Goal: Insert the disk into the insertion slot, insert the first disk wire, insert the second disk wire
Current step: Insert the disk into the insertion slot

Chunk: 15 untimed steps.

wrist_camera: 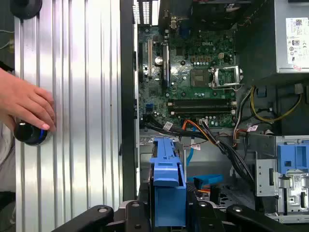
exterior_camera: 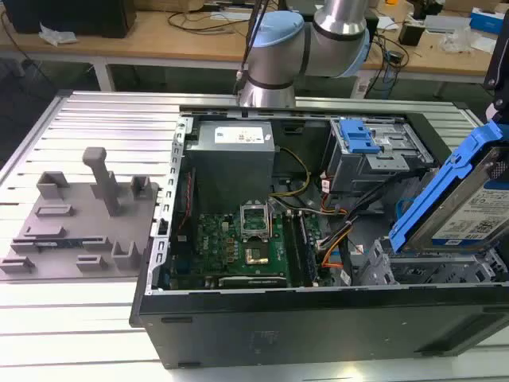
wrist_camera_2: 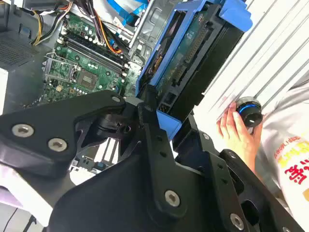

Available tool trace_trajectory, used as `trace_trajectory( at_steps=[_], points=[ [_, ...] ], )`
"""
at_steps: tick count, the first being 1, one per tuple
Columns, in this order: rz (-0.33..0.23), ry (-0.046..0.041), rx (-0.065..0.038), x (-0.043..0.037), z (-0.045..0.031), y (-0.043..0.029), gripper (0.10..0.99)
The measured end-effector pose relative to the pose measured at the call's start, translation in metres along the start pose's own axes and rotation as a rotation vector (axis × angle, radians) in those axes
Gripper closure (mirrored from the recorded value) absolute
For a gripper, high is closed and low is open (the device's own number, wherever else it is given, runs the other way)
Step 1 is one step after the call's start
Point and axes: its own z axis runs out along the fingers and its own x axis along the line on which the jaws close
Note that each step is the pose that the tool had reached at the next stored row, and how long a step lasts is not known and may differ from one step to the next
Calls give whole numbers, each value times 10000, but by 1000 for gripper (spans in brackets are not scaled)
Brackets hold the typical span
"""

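Observation:
The disk (exterior_camera: 475, 208), a silver drive with a white label in a bright blue carrier, hangs steeply tilted at the exterior view's right, over the open computer case. Just beneath its lower edge lies the insertion slot (exterior_camera: 421, 269), a low grey sheet-metal bay. My gripper (wrist_camera_2: 161, 116) is shut on the carrier's end, its black fingers (wrist_camera_2: 147, 104) pressing the blue frame. In the first wrist view the carrier (wrist_camera: 167, 186) stands edge-on between the gripper (wrist_camera: 167, 215) links, above the case's drive corner.
A taller grey bay with a blue lever (exterior_camera: 359, 137) stands behind the slot. Loose orange, blue and black cables (exterior_camera: 334, 251) lie beside the cage, next to the motherboard (exterior_camera: 242, 243). A person's hand (wrist_camera: 26, 104) rests on a black knob (wrist_camera: 30, 134) on the ribbed table beside the case.

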Motion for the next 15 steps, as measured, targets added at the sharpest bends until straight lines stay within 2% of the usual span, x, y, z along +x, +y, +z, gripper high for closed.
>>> trace_trajectory(
  at_steps=[10, 11, 14, 15],
  points=[
    [0, -1, -1, 0, 0, 0, 722],
    [-2, -26, 0, 0, 0, 0, 722],
    [-16, -431, -8, 6, 0, 0, 722],
    [-18, -447, -9, 6, 0, 0, 722]
  ],
)
